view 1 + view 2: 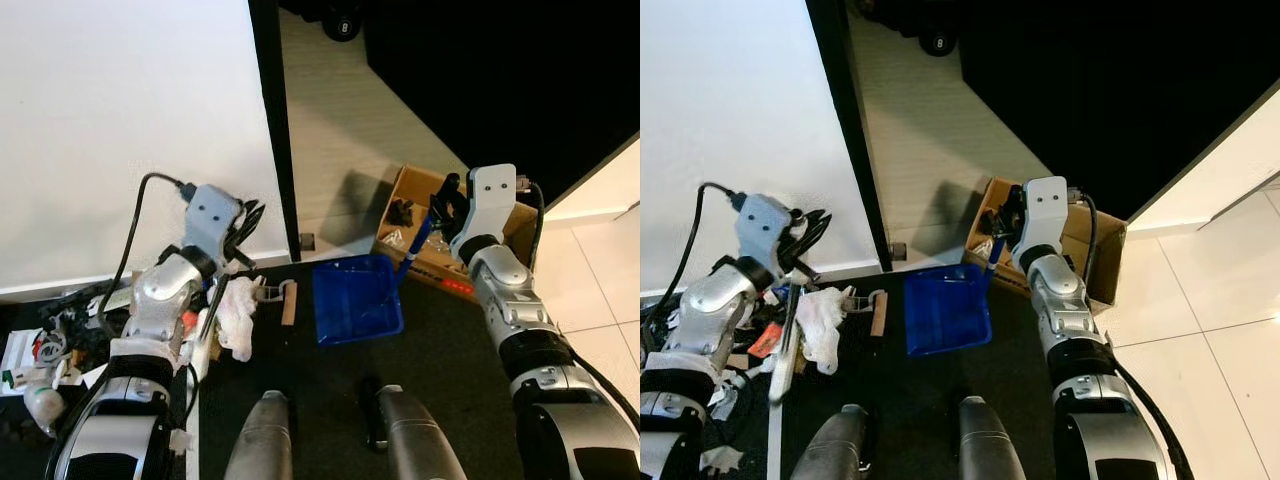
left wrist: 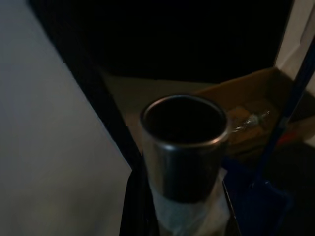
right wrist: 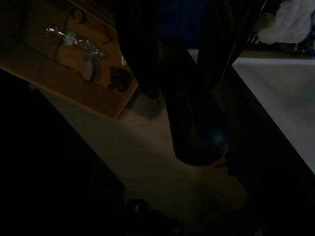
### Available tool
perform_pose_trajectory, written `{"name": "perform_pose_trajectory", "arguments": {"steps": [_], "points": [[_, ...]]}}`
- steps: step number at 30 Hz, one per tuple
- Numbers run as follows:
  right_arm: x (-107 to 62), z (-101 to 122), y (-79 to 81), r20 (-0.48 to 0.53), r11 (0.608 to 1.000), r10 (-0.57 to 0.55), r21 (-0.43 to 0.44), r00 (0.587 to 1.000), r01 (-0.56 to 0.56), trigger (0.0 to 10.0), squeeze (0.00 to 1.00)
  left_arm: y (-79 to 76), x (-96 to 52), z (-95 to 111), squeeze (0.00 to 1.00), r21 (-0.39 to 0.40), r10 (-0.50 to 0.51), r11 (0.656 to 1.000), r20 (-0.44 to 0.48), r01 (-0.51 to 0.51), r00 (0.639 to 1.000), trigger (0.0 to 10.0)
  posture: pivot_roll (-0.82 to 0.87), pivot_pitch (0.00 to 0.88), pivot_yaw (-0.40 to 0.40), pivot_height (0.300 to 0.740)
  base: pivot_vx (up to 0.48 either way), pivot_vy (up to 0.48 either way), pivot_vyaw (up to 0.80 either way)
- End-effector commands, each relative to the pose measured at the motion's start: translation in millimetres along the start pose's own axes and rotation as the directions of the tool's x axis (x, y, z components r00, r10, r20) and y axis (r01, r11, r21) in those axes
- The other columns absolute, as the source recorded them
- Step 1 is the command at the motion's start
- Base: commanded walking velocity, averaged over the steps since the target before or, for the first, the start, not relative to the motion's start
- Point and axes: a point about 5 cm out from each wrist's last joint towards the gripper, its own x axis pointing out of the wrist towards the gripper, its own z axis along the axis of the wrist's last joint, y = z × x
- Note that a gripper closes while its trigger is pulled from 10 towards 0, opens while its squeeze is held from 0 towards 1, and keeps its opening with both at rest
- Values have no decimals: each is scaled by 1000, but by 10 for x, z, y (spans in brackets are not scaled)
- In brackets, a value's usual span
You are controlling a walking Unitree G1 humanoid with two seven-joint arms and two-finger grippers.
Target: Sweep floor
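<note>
Both wrist views dark; right claw (image 1: pixel 447 212) grips dustpan (image 1: pixel 357 298) handle

Blue dustpan (image 1: pixel 357 300) flat on dark floor, handle raised

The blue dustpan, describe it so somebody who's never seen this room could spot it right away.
Find the dark mat on the floor beside the white wall. The dustpan sits on its far part, in front of an open cardboard box, its long blue handle in the right gripper. It is the only bright blue thing there.
</note>
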Motion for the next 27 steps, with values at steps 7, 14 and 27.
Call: {"name": "perform_pose_trajectory", "arguments": {"steps": [7, 14, 27], "points": [[-71, -152, 33, -59, 998, 0, 59, 998, 4, 10000, 0, 413, -252, -29, 0, -346, 435, 857, 89, -382, 896, 10000, -70, 293, -11, 740, 0, 0, 0], [-42, -87, 0, -50, 999, 7, 52, 999, -5, 10000, 0, 250, -260, -90, 0, -680, 447, 689, 124, -252, 886, 10000, -85, 288, -39, 740, 0, 0, 0], [-15, -48, 16, -44, 998, 13, 56, 999, -11, 10000, 0, 132, -143, 123, 0, -870, 421, 488, 301, 66, 856, 10000, -84, 274, -45, 740, 0, 0, 0]]}}
